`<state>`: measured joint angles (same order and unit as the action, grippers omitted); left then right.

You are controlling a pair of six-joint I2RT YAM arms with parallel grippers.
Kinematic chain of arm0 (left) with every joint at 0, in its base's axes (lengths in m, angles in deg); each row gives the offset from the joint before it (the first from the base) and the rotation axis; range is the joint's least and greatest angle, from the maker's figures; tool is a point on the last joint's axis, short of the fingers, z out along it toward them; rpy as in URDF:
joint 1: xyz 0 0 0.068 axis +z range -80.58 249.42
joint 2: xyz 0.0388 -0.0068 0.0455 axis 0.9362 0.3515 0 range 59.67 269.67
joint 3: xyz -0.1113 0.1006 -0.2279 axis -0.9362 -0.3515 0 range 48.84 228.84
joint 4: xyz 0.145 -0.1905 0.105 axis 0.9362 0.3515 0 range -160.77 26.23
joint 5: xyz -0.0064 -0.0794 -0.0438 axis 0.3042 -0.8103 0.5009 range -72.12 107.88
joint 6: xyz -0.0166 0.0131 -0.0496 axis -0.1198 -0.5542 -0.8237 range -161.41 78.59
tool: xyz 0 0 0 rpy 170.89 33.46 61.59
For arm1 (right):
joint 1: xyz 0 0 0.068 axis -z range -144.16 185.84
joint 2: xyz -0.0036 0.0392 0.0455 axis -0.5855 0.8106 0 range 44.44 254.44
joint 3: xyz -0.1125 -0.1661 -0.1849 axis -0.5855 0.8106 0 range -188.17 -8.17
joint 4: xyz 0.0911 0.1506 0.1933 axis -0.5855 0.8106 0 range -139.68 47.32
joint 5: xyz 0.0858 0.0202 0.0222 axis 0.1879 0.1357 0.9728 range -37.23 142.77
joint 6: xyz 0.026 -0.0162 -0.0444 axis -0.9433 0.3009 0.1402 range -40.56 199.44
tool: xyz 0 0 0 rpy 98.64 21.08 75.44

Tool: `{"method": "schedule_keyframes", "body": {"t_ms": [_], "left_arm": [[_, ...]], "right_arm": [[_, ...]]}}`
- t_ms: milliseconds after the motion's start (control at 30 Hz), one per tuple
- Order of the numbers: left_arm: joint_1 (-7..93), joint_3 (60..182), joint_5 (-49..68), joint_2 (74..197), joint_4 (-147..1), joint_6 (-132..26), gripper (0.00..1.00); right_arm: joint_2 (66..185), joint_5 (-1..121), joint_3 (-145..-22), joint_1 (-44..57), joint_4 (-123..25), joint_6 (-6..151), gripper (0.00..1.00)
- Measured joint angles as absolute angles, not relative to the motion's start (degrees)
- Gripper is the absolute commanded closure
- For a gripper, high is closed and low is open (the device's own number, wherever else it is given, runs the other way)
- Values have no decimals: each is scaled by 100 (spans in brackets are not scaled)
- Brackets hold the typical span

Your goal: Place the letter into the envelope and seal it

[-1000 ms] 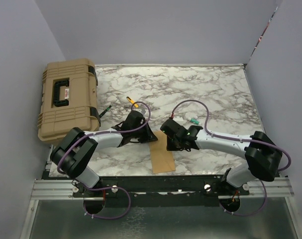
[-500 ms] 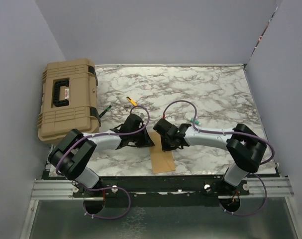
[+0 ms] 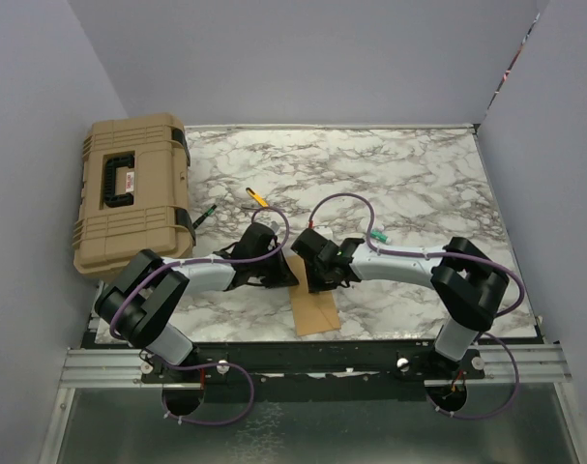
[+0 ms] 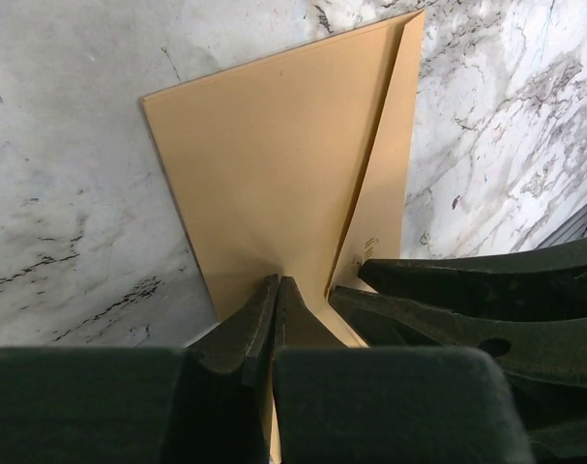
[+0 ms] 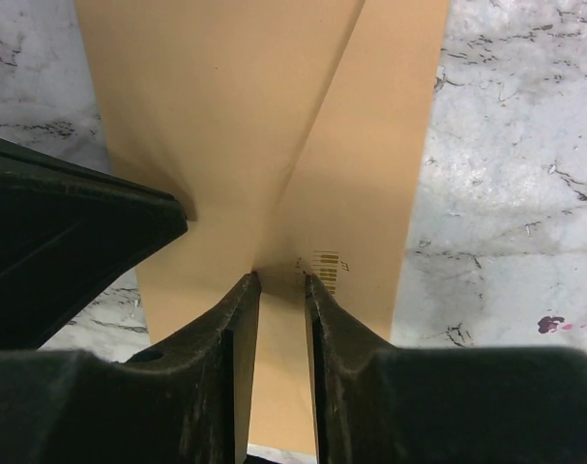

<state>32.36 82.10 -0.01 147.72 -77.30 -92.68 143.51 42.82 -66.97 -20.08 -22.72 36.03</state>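
Observation:
The tan envelope (image 3: pixel 315 311) lies flat near the table's front edge, its far end under both grippers. A diagonal seam (image 4: pixel 375 155) runs across it, and the panel left of the seam (image 4: pixel 264 145) sits slightly raised. My left gripper (image 4: pixel 277 280) is shut, its tips at the point of that panel; I cannot tell whether paper is pinched. My right gripper (image 5: pixel 280 278) stands just beside it with a narrow gap between its jaws, tips down on the envelope (image 5: pixel 370 145) by a small printed mark (image 5: pixel 322 263). The letter is not in view.
A tan hard case (image 3: pixel 131 198) sits at the table's left edge. Behind the grippers lie a yellow-and-red pen (image 3: pixel 257 198), a green pen (image 3: pixel 205 215) and a small teal piece (image 3: pixel 377 236). Cables loop over both arms.
My right arm has swung left, closing in on the left gripper over the envelope's far end. Its jaws now stand a little apart. The envelope has stayed put.

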Motion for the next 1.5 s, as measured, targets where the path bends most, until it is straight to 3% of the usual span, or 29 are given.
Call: {"method": "schedule_keyframes", "body": {"t_ms": [767, 1000, 1267, 1500], "left_arm": [[3752, 8205, -202, 14720, -7625, -9112, 98], [3785, 8439, -506, 14720, -7487, -8885, 98], [3785, 8972, -882, 14807, -7668, -8721, 98], [3750, 9294, -1308, 15636, -8092, -8791, 98]], "right_arm": [[14928, 3816, -7373, -2235, -1478, 3627, 82], [14692, 3759, -7248, -2233, -1572, 3557, 96], [14156, 3525, -7111, -2218, -1528, 3439, 97], [13940, 3396, -7111, -2218, -1524, 3305, 90]]}}
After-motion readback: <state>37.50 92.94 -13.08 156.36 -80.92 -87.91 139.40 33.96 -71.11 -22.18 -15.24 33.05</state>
